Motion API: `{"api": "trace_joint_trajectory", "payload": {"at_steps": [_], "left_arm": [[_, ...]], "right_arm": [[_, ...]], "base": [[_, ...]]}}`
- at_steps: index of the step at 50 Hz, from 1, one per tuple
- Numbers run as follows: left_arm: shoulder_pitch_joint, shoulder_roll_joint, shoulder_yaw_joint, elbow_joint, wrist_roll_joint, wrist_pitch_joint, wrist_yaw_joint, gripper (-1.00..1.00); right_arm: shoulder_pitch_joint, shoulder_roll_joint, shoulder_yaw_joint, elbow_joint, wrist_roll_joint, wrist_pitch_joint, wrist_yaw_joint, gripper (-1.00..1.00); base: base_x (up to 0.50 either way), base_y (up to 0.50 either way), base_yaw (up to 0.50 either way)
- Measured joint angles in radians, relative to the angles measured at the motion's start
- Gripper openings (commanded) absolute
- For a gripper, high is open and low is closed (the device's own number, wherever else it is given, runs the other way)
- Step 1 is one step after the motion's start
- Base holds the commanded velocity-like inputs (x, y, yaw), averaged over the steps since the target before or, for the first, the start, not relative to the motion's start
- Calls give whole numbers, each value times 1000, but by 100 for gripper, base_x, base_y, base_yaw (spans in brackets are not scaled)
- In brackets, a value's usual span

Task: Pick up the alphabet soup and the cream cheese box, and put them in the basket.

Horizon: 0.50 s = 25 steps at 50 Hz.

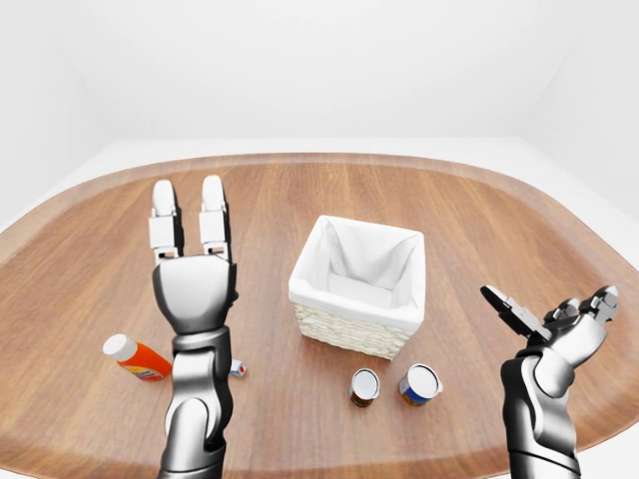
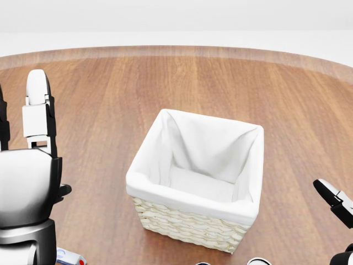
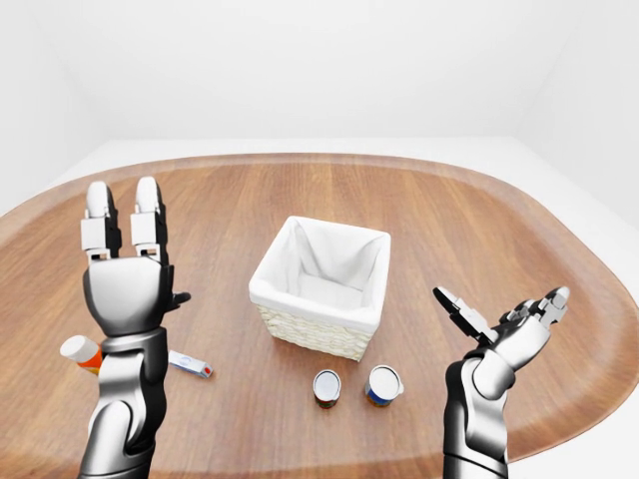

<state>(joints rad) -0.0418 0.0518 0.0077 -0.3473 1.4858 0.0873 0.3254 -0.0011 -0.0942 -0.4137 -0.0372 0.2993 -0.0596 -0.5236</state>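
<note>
Left hand [image 1: 192,274] is raised, fingers straight and apart, empty. Right hand [image 1: 559,324] is spread, empty. Basket [image 1: 361,286] and two cans [image 1: 364,386] sit between them.

Table [image 1: 419,190]: large, rounded, wood-grain top with paler rim (boards running lengthwise). Floor [image 1: 329,146]: white. Walls [image 1: 300,60]: plain white, evenly lit, meeting at soft corners.

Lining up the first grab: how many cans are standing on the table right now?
2, both upright just below the basket in the left-eye view: the left can, and the right can beside it. Others may hide behind the raised left hand.
</note>
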Motion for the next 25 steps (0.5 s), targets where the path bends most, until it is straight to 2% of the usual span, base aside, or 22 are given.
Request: {"api": "trace_joint_trajectory", "payload": {"at_steps": [25], "left_arm": [[54, -9, -24, -25, -34, 0, -112, 100]], "right_arm": [[-2, -1, 1, 8, -4, -6, 0, 100]], "base": [[0, 0, 0]]}}
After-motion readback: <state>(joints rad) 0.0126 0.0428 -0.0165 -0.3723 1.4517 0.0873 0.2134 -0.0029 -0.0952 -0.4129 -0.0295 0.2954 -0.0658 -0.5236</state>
